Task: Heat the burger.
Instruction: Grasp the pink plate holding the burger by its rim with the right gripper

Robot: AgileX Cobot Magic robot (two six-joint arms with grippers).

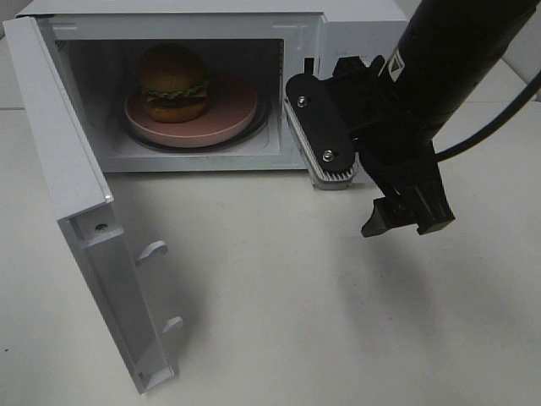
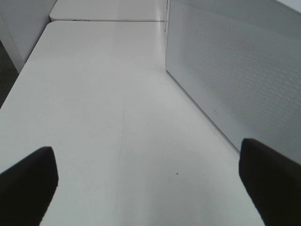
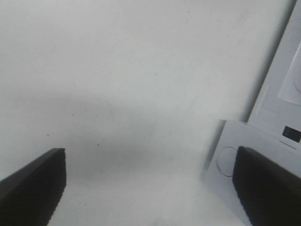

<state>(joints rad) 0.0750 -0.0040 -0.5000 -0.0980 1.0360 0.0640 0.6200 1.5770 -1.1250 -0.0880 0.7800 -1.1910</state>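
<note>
A white table point(image 1: 279, 321) fills the high view, and a white microwave point(image 1: 355, 34) stands on it at twelve o'clock. Its door point(image 1: 76, 186) hangs wide open, reaching from ten o'clock down toward seven. The black right arm point(image 1: 456, 51) comes in from two o'clock and ends in front of the microwave's right side. Inside the oven a round pink plate point(image 1: 228, 118) lies flat, and the burger point(image 1: 173, 83) sits upright on the plate's left half. The right gripper point(image 1: 410, 222) hangs over bare table at three o'clock, jaws spread apart with nothing between them. The left gripper point(image 2: 150, 188) shows only in its wrist view, jaws likewise wide apart and empty, over the table beside a perforated white panel point(image 2: 235, 70).
</note>
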